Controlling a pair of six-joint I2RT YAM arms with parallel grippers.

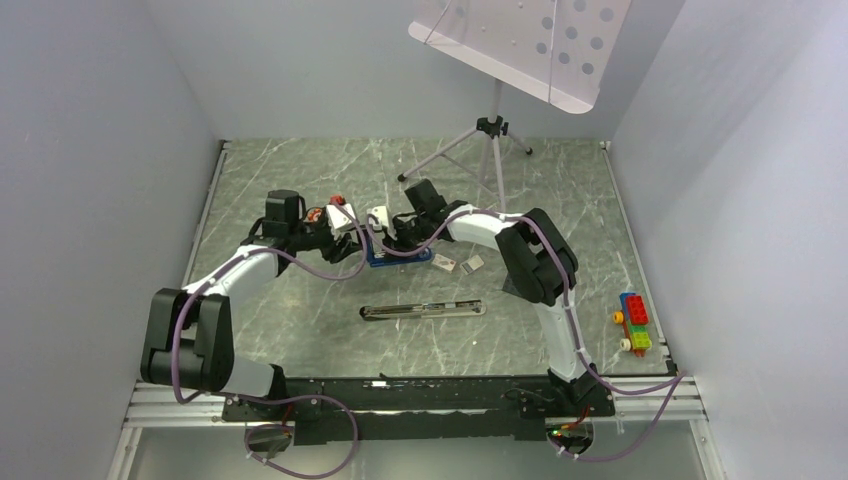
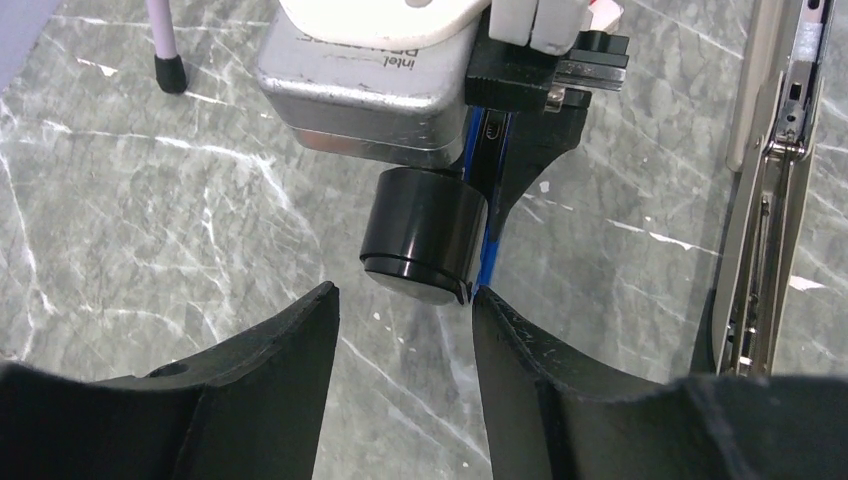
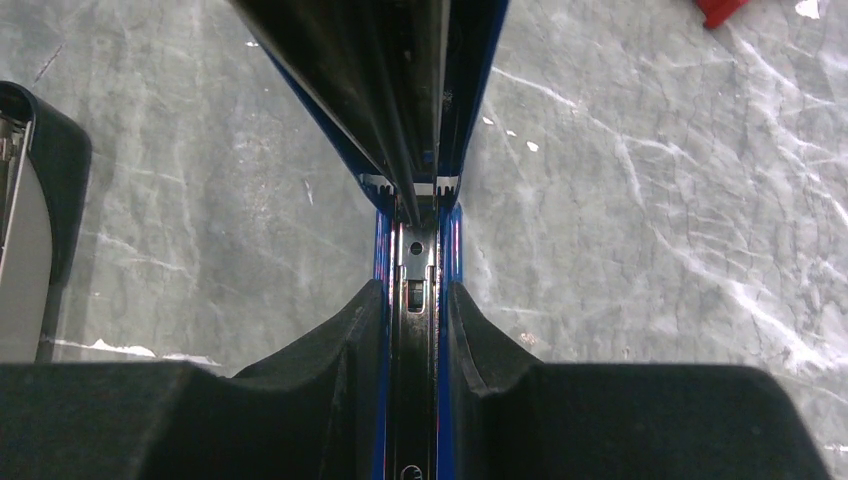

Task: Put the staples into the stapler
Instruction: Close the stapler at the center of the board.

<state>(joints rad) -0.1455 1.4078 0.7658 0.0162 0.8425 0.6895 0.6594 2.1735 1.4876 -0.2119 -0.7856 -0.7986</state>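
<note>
Inside the right pincer [image 3: 413,290] sat an opened blue metal stapler [image 3: 413,255], clamped.
Opposite, the left pincer [image 2: 405,297] stood half-open, empty; next it needed the tiny silver-grey staples [image 1: 446,264].

The right end effector [image 3: 415,300] enters from 6 o'clock, its black fingers [image 3: 350,340] pressed against both sides of the blue stapler [image 3: 412,255], whose raised top slants toward 12 o'clock. On the grey marbled bench [image 3: 650,200], a silver stapler [image 3: 22,240] lies at 9 o'clock and a red corner [image 3: 722,8] shows at 1 o'clock.
</note>
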